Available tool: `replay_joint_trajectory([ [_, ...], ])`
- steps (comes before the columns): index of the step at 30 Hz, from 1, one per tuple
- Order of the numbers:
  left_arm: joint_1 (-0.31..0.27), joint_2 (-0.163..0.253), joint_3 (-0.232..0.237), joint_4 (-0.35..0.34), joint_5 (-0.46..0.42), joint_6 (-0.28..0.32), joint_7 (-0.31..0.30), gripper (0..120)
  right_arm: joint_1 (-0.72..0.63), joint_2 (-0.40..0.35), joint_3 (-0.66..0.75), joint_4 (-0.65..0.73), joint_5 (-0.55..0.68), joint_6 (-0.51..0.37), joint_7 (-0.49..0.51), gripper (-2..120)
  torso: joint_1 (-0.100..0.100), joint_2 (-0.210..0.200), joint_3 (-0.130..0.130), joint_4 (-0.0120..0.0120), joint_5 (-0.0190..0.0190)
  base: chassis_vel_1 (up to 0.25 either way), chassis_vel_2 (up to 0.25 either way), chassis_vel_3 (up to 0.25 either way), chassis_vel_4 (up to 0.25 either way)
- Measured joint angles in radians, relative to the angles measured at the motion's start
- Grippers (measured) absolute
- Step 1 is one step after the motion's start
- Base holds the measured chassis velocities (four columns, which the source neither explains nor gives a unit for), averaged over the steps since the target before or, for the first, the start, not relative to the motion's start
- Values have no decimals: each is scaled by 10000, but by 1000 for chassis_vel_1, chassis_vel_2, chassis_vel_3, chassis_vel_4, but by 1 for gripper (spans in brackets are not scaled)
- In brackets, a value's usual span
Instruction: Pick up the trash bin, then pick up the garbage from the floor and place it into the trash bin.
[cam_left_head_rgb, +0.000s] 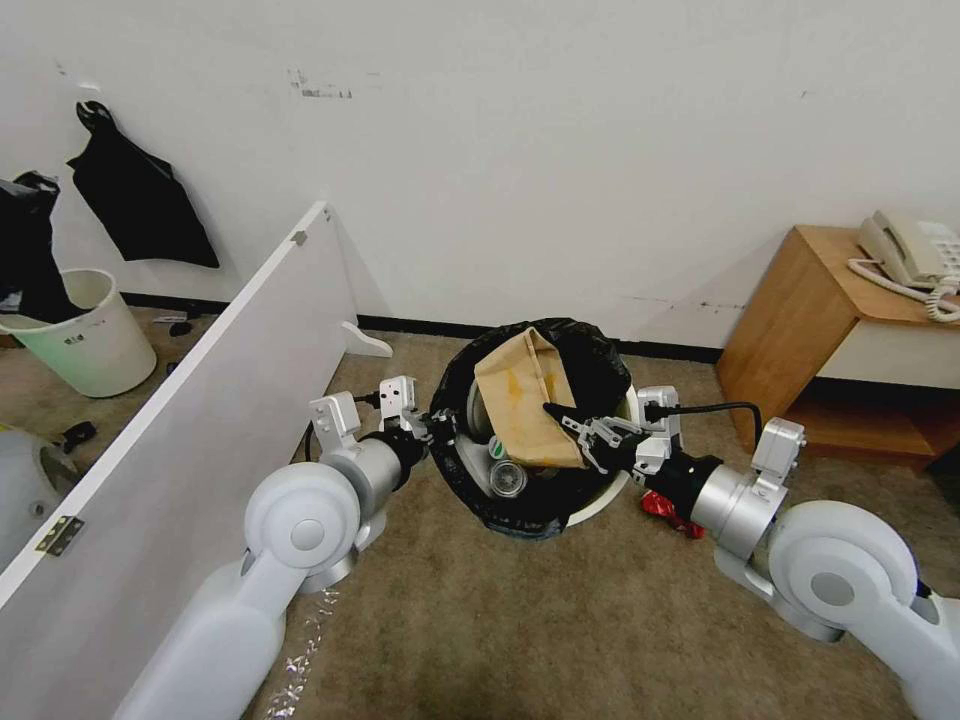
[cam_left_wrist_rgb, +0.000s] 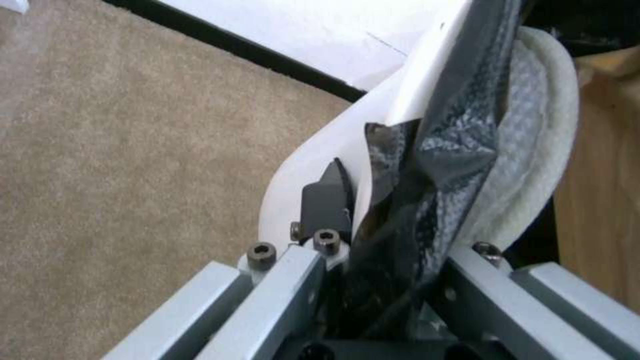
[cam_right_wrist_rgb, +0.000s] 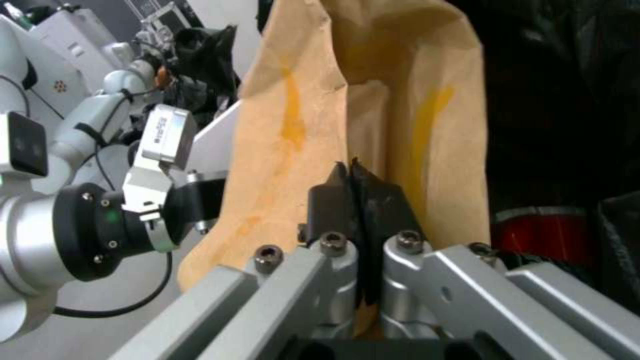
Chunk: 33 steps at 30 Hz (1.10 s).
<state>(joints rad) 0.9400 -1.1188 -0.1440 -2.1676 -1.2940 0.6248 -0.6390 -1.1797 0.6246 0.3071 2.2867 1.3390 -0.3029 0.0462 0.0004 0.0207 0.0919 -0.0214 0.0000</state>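
Head view: trash bin (cam_left_head_rgb: 600, 497), white with a black bag (cam_left_head_rgb: 590, 365) over its rim, sits at picture centre on the tan carpet (cam_left_head_rgb: 520, 630), tilted toward the robot. Left gripper (cam_left_head_rgb: 438, 425) is at the bin's 9 o'clock rim, clamped on rim and liner; the left wrist view shows its fingers (cam_left_wrist_rgb: 327, 200) pinching the white wall and black film, with a white slipper (cam_left_wrist_rgb: 533, 150) just inside. Right gripper (cam_left_head_rgb: 575, 425) reaches in from 3 o'clock, fingers (cam_right_wrist_rgb: 360, 200) pressed together on the edge of the tan paper bag (cam_left_head_rgb: 525, 400), which stands upright in the bin mouth. 1 clear bottle (cam_left_head_rgb: 505, 475) lies inside at 6 o'clock of the paper bag. Crushed red wrapper (cam_left_head_rgb: 665, 510) lies on the carpet at the bin's 4 o'clock, beneath the right wrist. 2nd pale bin (cam_left_head_rgb: 85, 340) stands well apart at 10 o'clock.
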Motion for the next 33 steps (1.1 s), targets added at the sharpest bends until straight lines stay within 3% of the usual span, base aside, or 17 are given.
replay_joint_trajectory([
  [2, 4, -14, 9, 20, 50, 0, 1, 1, 30, -28, 27, 43, 32, 13, -6, 16, 0, 1, 0, 0, 0, 0, 0, 0, 0],
  [4, 8, -19, 11, 25, 64, 0, 1, 1, 36, -35, 37, 50, 40, 20, -9, 19, 0, 0, 0, 0, 0, 0, 0, 0, 0],
  [5, 16, -32, 12, 38, 115, 0, 4, 1, 51, -50, 62, 66, 59, 29, -11, 26, 0, 1, 0, 0, 0, 0, 0, 0, 0],
  [10, 47, -46, 22, 56, 205, 19, 27, 1, 83, -63, 109, 84, 88, 50, -9, 38, 0, 1, 0, 0, 0, 0, 0, 0, 0],
  [15, 75, -89, 40, 99, 323, 54, 68, 1, 133, -79, 153, 164, 154, 82, 26, 64, 0, 1, 0, 0, 0, 0, 0, 0, 0],
  [18, 74, -95, 41, 110, 344, 59, 76, 1, 143, -99, 169, 188, 175, 83, 33, 68, 0, 1, 0, 0, 0, 0, 0, 0, 0],
  [20, 76, -109, 43, 136, 394, 66, 99, 1, 164, -151, 198, 210, 201, 85, 35, 82, 0, 1, 0, 0, 0, 0, 0, 0, 0],
  [23, 83, -126, 44, 167, 445, 73, 109, 1, 185, -169, 236, 213, 210, 93, 35, 92, 0, 1, 0, 0, -1, 0, 0, 0, 0],
  [25, 84, -129, 48, 182, 467, 79, 114, 1, 203, -170, 262, 228, 231, 102, 34, 98, 0, 1, 0, 0, 0, 0, 0, 0, 0],
  [33, 92, -157, 80, 307, 546, 87, 103, 1, 341, -231, 524, 469, 423, 320, -79, 100, 0, 1, 0, 0, 0, 0, 0, 0, 0],
])
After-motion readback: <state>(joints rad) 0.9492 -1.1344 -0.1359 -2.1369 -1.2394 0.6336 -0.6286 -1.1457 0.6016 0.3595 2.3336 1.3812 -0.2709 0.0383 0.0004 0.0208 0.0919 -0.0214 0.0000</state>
